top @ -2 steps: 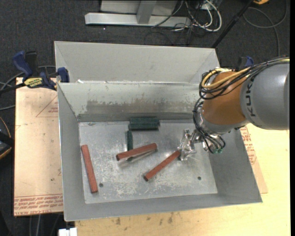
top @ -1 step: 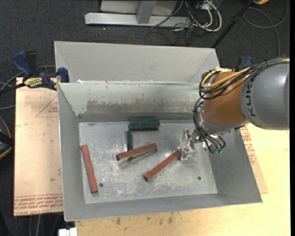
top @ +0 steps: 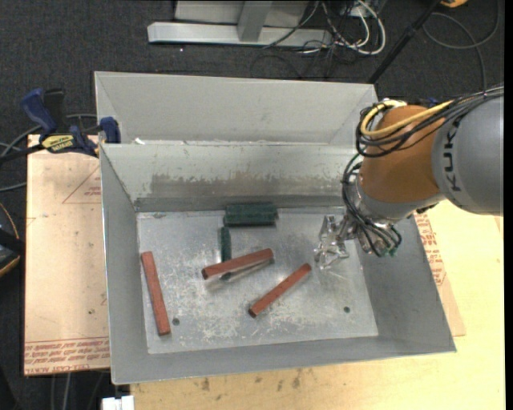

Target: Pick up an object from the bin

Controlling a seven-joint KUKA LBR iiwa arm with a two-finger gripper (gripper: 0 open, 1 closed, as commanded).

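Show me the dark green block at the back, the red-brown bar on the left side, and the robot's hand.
Dark green rectangular block [top: 250,215]: camera view, middle of top face.
Long red-brown bar [top: 155,293] by left wall: camera view, mid-length.
Hand [top: 329,255]: camera view, its metal tip.

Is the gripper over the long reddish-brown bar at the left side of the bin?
No: the gripper hangs at the right side of the grey metal bin, while that reddish-brown bar lies far across at the left.

Seen from above, we find a red-brown bar [top: 155,293] lying alone at left, a second bar [top: 238,264] crossing a thin dark green stick [top: 225,243], and a dark green block [top: 250,215] just behind; cables [top: 353,24] tangle on dark carpet [top: 48,48] beyond.
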